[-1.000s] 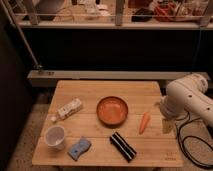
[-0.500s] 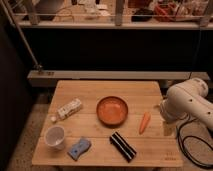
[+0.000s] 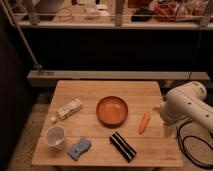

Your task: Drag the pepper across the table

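We judge the step in hand to be the approach. The pincer (image 3: 160, 113) hangs well above the right edge of the tabletop (image 3: 100, 91), tucked under the white, rounded arm (image 3: 187, 104). It is higher than the pepper (image 3: 144, 122) and apart from it. We cannot tell whether the pincer is wide or narrow.

The pepper lies on the right part of the tabletop, between the round bowl (image 3: 112, 110) and the pincer, and touches neither. Its long axis runs roughly from the far side to the near side, slightly tilted.

To do this well, we would come down over the pepper's thicker middle and keep it low against the wood. We would choose a lane that misses the bowl on the left and the dark ribbed block (image 3: 123, 146) toward the near left. The pepper is slim, tapered and smooth-looking, so a sideways shove would likely roll it. A closed hold should steer better.

The tabletop is pale matte wood in wide planks. The bowl is shallow and orange-brown with a faint sheen. Near the front left stand a white cup (image 3: 55, 137) and a blue sponge (image 3: 79, 148).
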Action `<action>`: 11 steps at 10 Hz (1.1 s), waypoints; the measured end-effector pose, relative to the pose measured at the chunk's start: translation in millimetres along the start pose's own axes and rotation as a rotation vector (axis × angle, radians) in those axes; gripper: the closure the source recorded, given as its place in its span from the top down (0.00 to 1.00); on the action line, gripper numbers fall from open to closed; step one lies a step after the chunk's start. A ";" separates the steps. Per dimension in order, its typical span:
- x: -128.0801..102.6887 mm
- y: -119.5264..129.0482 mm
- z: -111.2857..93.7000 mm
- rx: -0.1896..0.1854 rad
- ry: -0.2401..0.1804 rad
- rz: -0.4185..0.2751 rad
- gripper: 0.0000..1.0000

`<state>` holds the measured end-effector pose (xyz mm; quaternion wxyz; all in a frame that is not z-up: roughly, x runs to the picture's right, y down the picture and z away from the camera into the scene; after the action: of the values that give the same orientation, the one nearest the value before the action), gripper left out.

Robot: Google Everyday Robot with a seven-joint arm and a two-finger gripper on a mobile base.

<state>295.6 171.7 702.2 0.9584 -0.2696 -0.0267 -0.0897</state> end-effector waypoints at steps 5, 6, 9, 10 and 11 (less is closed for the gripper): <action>2.4 -2.6 12.8 0.012 0.006 -0.067 0.80; 3.5 -3.6 15.0 0.015 0.010 -0.080 0.80; 4.3 -8.2 24.1 0.025 0.014 -0.130 0.80; 6.0 -8.5 25.7 0.027 0.017 -0.140 0.80; 8.2 -9.2 28.4 0.032 0.022 -0.154 0.80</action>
<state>301.9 177.4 731.9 0.9531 -0.2503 -0.0382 -0.1657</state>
